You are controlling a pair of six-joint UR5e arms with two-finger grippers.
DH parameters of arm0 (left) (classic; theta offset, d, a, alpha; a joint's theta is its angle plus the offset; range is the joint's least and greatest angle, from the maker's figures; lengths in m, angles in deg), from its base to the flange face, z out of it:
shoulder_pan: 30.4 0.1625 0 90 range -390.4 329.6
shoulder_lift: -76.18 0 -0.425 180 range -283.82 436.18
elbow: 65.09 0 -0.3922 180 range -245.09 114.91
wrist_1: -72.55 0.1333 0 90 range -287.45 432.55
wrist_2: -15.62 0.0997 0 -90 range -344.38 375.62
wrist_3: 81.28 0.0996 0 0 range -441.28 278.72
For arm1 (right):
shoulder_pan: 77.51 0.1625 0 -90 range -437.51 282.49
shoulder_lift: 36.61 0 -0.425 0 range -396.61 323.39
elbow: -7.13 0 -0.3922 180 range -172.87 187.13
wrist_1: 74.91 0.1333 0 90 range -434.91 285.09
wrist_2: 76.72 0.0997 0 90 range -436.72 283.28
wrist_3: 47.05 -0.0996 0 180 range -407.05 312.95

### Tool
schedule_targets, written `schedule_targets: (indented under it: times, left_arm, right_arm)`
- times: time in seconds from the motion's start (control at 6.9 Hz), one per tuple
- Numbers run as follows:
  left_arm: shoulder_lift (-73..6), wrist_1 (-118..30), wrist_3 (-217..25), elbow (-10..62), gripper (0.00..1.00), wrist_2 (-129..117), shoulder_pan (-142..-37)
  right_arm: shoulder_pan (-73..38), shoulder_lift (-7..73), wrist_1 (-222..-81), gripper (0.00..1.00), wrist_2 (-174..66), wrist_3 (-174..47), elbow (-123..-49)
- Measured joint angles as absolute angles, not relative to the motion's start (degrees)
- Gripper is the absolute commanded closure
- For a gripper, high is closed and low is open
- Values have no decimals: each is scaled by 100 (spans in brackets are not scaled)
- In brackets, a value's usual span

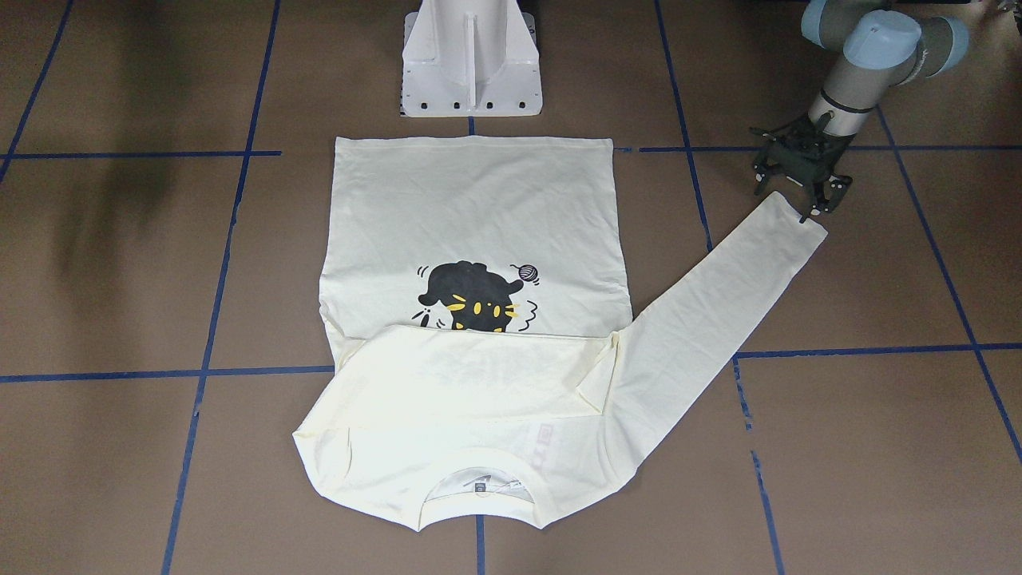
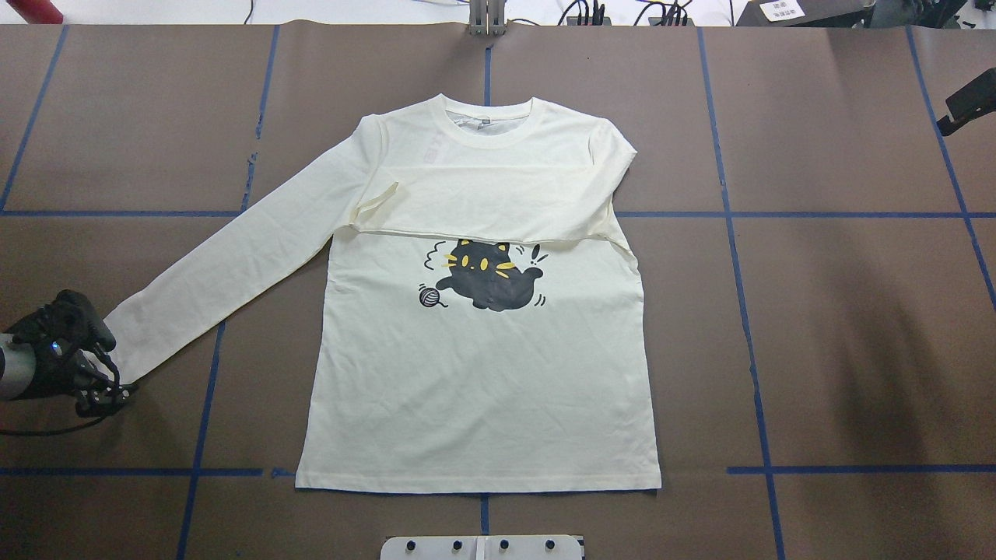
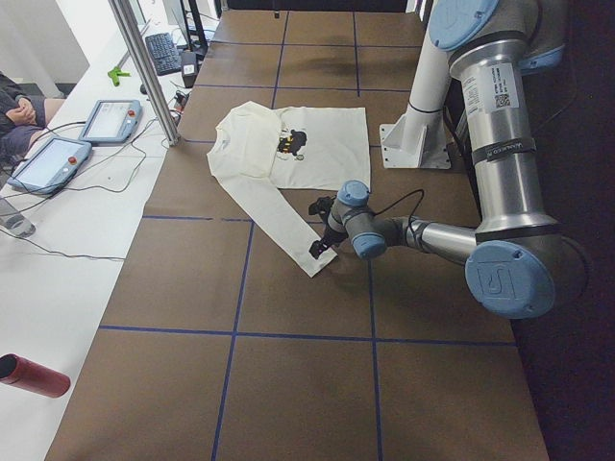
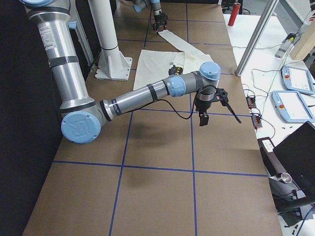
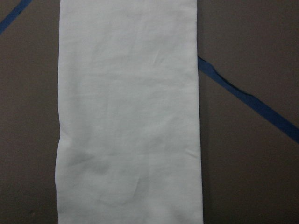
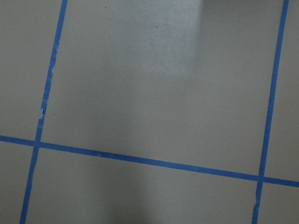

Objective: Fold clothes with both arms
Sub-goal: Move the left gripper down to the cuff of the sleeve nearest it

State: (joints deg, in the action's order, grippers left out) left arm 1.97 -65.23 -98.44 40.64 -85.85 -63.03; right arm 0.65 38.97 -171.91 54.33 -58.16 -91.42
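Front view: the shirt [image 1: 479,208] lies flat mid-surface [image 1: 120,279], print up, with one sleeve stretched towards the left hand [image 1: 798,196]. That hand tilts down at the cuff with its jaws spread, gripping nothing.

Overhead: the left arm is cut off at the edge.

Right side view: the right hand [image 4: 203,115] hangs over bare surface, its jaws open.
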Motion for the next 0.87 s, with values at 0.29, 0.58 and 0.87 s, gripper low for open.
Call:
schedule_targets:
  times: [0.29,0.58,0.87]
  left_arm:
    - [339,-6625,-9823,4057,8,-8573,-6275]
    - [388,-6672,-9822,4051,25,-8572,-6204]
    - [393,-6683,-9824,4051,49,-8572,-6155]
  right_arm:
    - [69,3915,-17194,0,5433,-5819,-9149]
    - [71,3949,-17189,0,5433,-5811,-9158]
    - [71,3957,-17186,0,5433,-5810,-9160]
